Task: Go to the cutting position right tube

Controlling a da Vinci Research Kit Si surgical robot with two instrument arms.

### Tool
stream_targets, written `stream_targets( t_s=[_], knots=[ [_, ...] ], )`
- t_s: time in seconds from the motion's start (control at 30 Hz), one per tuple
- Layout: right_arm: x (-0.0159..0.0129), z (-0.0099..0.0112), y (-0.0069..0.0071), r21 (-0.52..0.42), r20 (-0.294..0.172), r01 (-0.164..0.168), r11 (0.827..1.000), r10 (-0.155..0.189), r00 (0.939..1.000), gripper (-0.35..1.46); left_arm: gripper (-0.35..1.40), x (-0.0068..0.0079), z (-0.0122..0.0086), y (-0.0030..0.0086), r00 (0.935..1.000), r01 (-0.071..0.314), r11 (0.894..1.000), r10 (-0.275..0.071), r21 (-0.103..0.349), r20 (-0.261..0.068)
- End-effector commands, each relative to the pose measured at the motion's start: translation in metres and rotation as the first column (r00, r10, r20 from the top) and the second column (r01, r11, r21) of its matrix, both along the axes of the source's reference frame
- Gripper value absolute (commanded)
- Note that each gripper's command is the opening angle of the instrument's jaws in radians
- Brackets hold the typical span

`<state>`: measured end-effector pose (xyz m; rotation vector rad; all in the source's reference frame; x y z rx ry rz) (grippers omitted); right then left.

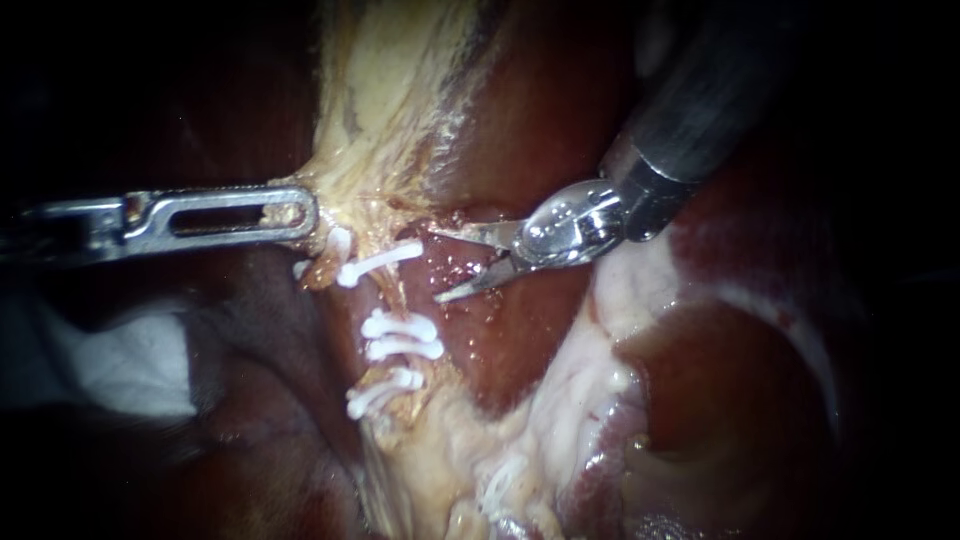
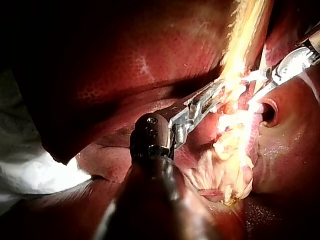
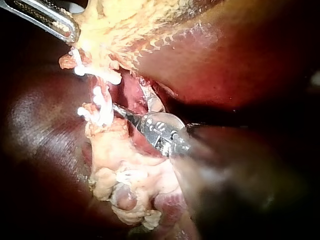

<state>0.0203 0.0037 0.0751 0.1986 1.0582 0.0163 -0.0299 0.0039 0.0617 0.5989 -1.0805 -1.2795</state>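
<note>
A thin tube (image 1: 392,295) runs down the middle of the endoscope view, crossed by several white clips (image 1: 400,336): one clip (image 1: 380,262) above, the others below. My right instrument (image 1: 443,266) comes in from the upper right with two thin blades open. Its tips stand just right of the tube, level with the gap between the upper clip and the lower ones, and do not touch it. My left instrument (image 1: 303,212) is shut on yellowish tissue (image 1: 390,90) at the tube's upper end. The right wrist view shows one blade (image 3: 120,111) beside the clips (image 3: 100,102).
Dark red liver (image 1: 520,130) lies around and behind the tube. Pale ragged tissue (image 1: 560,400) spreads below the clips, next to a hollow opening (image 1: 700,400). White gauze (image 1: 130,365) lies at the left under my left instrument's shaft.
</note>
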Motion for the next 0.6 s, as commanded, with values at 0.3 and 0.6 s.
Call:
stream_targets(
  t_s=[0.3, 0.6],
  knots=[
    [-0.0006, -0.0015, -0.0013, 0.103, -0.012, 0.005, 0.995, -0.004, 0.9999, 1.25, -0.35, 0.0, 0.0, 0.0, 1.0, 0.0, 1.0, 0.0, 0.001, 0.0],
    [0.0002, -0.0015, -0.0015, 0.142, -0.01, -0.001, 0.99, 0.002, 0.9999, 1.24, -0.35, 0.0, -0.0001, 0.0, 1.0, 0.001, 1.0, -0.001, 0.001, 0.0]
  ],
)
